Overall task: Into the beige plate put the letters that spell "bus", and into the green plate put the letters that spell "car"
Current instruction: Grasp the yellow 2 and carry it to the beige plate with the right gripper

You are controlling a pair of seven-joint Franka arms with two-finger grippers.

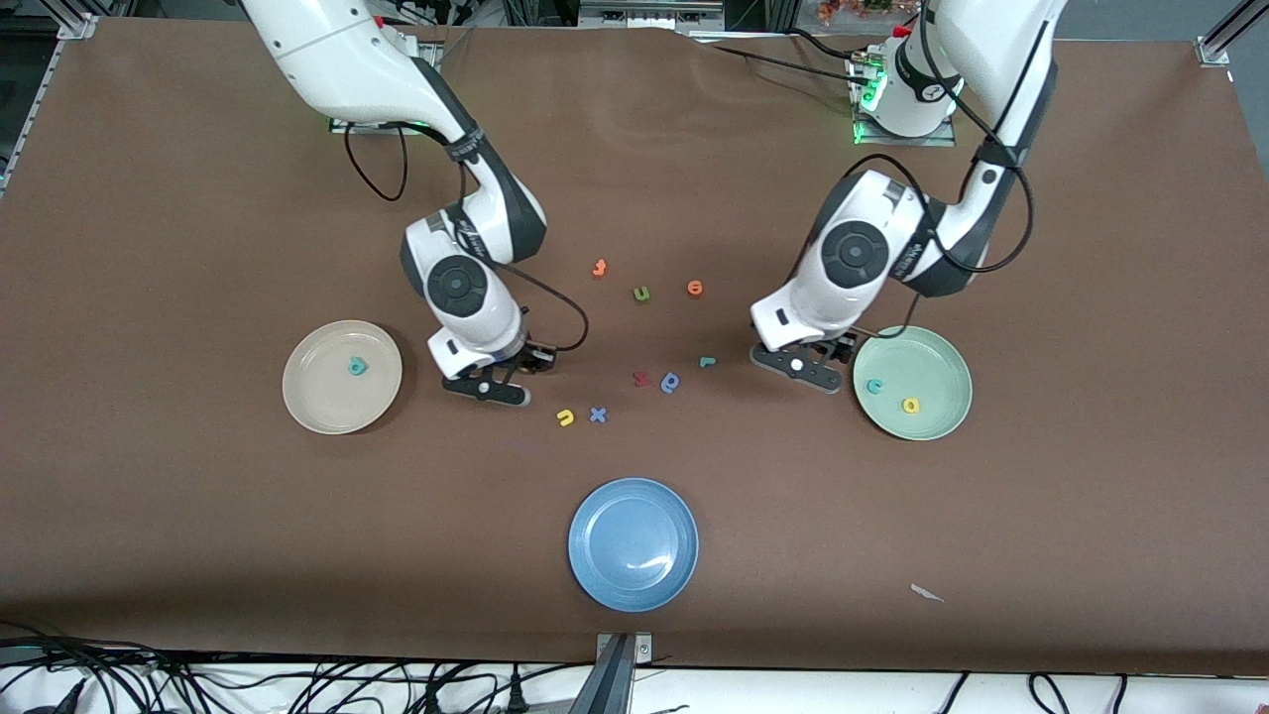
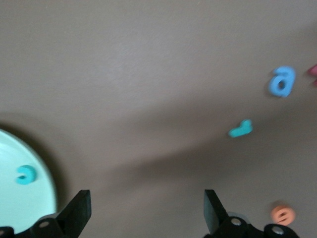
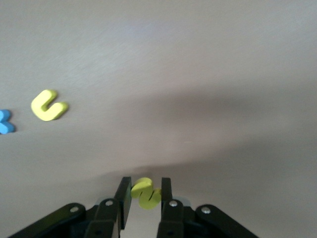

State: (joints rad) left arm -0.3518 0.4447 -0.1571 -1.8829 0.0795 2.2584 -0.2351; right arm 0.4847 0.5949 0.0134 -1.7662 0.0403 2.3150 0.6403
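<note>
The right gripper (image 3: 144, 192) pinches the yellow s (image 3: 146, 193) just above the table, between the beige plate (image 1: 315, 409) and yellow u (image 1: 565, 417). The left gripper (image 2: 147, 210), jaws wide, hangs beside the green plate (image 1: 942, 421); the teal r (image 2: 241, 129) lies near it.

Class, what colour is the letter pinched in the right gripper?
Yellow: the s in the right gripper, clearest in the right wrist view.

Beige plate (image 1: 315, 397) w/ teal b (image 1: 358, 367); green plate (image 1: 937, 409); yellow s (image 3: 146, 193).
</note>
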